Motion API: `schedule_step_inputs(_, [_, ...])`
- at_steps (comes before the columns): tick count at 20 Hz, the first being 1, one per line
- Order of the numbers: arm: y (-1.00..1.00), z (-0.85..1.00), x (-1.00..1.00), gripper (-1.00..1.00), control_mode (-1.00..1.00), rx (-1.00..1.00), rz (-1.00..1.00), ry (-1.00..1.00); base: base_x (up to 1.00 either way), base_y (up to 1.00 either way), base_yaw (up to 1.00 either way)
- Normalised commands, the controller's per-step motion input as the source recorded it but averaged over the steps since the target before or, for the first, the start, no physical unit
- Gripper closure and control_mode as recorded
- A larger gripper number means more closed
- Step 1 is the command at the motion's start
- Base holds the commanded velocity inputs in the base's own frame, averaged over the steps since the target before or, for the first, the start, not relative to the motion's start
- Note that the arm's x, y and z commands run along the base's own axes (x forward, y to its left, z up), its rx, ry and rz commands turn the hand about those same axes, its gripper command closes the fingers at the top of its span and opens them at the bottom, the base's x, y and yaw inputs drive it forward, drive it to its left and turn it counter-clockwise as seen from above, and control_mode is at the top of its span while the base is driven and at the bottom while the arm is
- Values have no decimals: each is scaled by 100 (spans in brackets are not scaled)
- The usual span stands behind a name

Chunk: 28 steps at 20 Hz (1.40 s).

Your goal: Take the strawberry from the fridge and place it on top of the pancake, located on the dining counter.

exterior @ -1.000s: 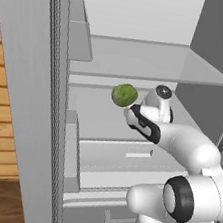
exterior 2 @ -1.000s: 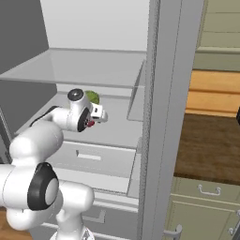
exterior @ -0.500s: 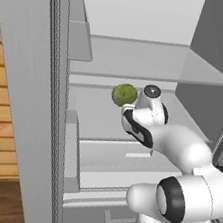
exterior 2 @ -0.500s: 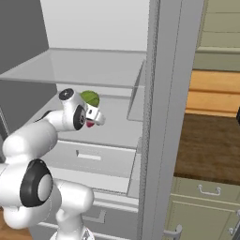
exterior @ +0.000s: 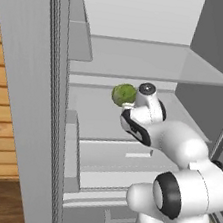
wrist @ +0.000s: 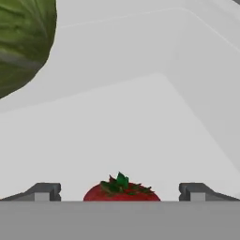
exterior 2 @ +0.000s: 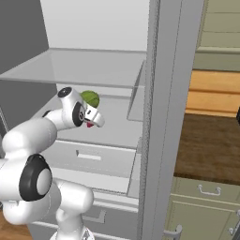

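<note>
I had the gripper wide open and holding nothing. The strawberry sat on the fridge shelf right between the two fingertips, leaves up. The green fruit was off to one side, farther back.

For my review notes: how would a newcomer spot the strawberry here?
Look inside the open fridge, on the pale shelf under the glass one. The strawberry lies between the open pincer's tips: tiny, red, leafy-capped, unlike the big round green fruit nearby.
</note>
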Motion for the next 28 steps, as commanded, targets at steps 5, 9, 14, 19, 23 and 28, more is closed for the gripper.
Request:
schedule_step_inputs(5, [-3,-10,0,-100,-100,4,-6,0,0,0,0])
schedule_step_inputs(9, [-1,-26,-3,100,-100,7,-6,1,0,0,0])
schedule_step_inputs(14, [0,-26,-17,100,-100,6,-6,0,0,0,0])
schedule_step_inputs(19, [0,-5,-15,100,-100,1,-2,0,0,0,0])
schedule_step_inputs(23, [0,0,-21,100,-100,0,0,1,0,0,0])
schedule_step_inputs(28, [0,0,-86,100,-100,0,2,-5,0,0,0])
